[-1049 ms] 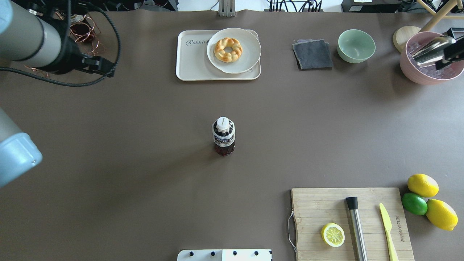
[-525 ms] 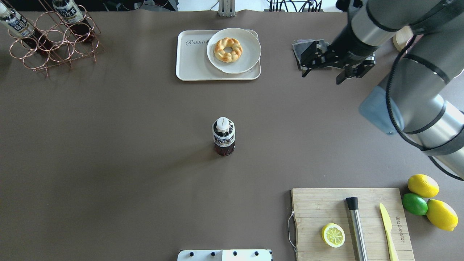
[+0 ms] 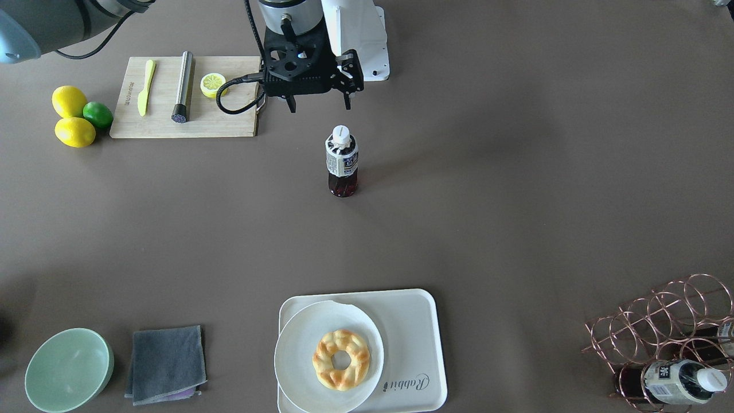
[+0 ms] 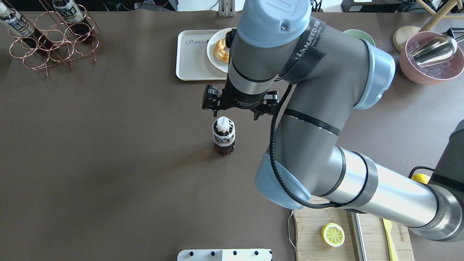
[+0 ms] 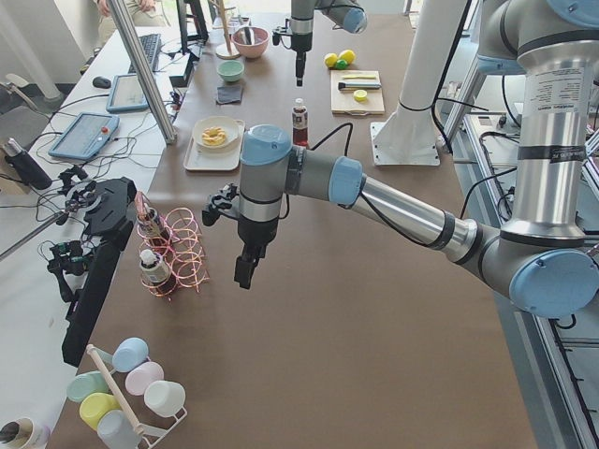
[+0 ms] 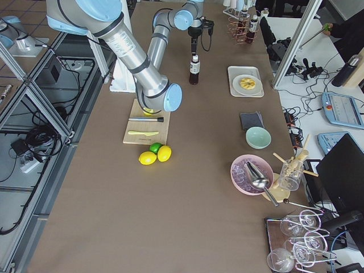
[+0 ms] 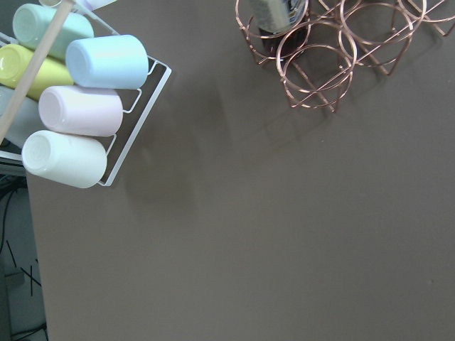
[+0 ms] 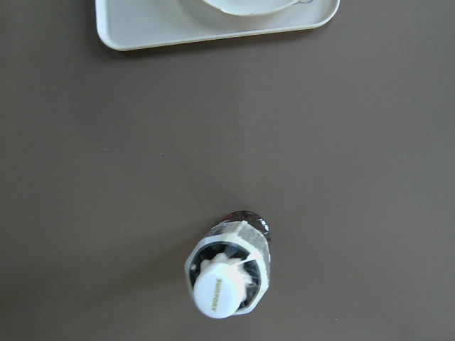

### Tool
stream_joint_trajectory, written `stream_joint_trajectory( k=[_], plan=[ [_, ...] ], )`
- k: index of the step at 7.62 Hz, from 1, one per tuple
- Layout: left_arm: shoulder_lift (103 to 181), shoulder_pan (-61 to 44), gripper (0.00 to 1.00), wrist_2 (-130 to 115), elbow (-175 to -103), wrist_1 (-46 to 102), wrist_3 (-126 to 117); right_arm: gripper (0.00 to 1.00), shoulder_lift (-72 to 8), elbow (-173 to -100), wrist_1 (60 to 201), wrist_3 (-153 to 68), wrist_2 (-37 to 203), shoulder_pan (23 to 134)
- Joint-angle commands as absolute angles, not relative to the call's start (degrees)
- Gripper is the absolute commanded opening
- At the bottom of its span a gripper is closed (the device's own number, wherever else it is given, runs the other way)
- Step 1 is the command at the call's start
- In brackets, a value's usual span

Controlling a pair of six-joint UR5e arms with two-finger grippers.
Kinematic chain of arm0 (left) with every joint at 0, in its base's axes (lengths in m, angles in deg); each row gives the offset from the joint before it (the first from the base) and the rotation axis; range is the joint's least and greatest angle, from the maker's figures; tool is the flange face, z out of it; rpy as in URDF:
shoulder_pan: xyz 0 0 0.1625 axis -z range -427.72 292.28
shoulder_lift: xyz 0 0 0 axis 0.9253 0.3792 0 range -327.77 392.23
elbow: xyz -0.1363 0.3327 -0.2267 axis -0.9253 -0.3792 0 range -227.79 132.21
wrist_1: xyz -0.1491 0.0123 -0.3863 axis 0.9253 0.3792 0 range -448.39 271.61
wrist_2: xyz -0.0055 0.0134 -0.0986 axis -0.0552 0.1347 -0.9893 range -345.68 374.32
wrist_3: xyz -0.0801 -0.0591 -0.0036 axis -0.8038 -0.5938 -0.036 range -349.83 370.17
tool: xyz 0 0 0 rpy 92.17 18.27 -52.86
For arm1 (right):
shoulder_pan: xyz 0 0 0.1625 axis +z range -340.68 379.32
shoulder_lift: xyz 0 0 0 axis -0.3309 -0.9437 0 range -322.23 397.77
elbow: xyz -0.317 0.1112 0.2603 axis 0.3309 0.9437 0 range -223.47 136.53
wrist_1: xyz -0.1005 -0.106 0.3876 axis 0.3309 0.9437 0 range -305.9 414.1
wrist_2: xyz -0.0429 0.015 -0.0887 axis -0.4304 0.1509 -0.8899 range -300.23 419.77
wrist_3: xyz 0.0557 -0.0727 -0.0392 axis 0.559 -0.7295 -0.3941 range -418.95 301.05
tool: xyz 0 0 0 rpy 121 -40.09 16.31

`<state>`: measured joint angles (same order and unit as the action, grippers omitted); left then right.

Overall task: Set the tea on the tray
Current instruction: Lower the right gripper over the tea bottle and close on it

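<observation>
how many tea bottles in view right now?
3. One tea bottle upright mid-table; a second bottle and a third bottle in the copper rack. Rack may hide more.

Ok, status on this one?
Right gripper open above bottle, not touching. Left gripper: open, empty. Bottle upright, off tray. Plate covers part of tray.

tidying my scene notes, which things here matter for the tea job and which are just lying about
In the job: tea, tray, right end effector.
Lying about: plate, pastry, cutting board, lemons, lime, green bowl, grey cloth, copper rack.
</observation>
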<state>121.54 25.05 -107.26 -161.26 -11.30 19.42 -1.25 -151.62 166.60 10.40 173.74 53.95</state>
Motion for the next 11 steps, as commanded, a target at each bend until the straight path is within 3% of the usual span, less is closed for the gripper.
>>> stream_joint_trajectory(
  k=[1,8,9,11],
  plan=[
    [119.9,29.0,0.98,-107.4,-159.5,-10.8,23.7,1.0,6.2,-144.3,167.7,12.8,166.4,48.3],
    [119.9,29.0,0.98,-110.7,-159.3,-10.1,23.3,1.0,3.9,-139.0,164.4,7.9,167.8,51.2],
    [120.0,29.0,0.98,-110.7,-159.3,-10.1,23.3,0.93,3.8,-139.2,164.4,8.1,167.6,51.1],
    [120.2,29.0,0.98,-110.7,-159.3,-10.1,23.3,0.34,3.8,-139.4,164.3,8.7,167.7,51.0]
  ],
)
